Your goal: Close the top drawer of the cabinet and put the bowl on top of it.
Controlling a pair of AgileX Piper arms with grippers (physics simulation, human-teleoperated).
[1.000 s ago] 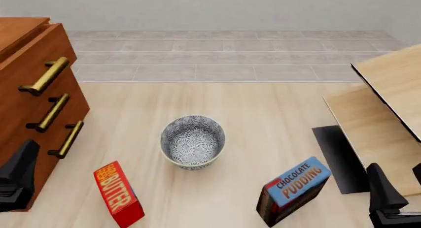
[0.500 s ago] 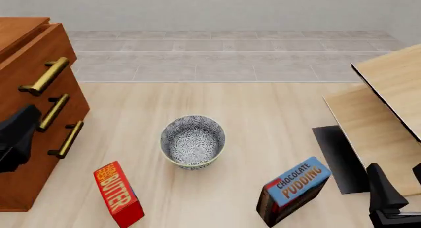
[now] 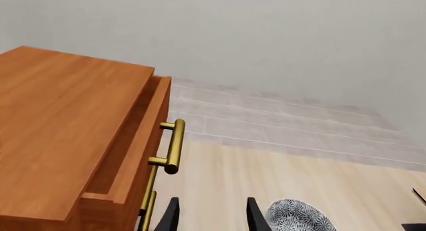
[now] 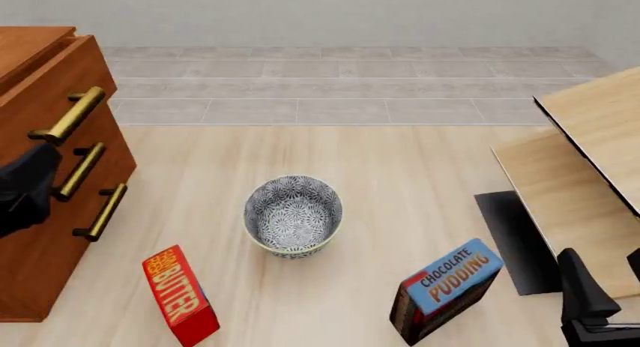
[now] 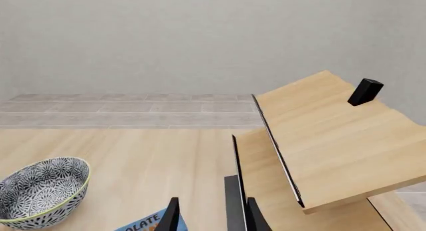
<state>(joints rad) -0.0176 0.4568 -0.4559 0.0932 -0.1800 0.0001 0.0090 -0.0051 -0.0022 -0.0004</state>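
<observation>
At the worktop's left edge stands the cabinet (image 4: 45, 148), a reddish-brown wooden chest with three brass bar handles; its top drawer (image 3: 143, 141) juts out a little, leaving a gap behind its front. The left claw (image 3: 209, 216) hangs just in front of that drawer, fingers parted, nothing held. Closing the drawer looks like the step in hand; the next move probably calls for pressing squarely against the flat front, clear of the round bar handle (image 3: 173, 146). The bowl (image 4: 293, 215), deep, round and densely floral with a thin yellowish rim, sits mid-worktop, well apart from the cabinet, between a red butter box (image 4: 180, 294) and a chocolate pudding box (image 4: 445, 291). The right claw (image 5: 209, 216) is low beside pale furniture (image 5: 326, 141), parted and empty.
</observation>
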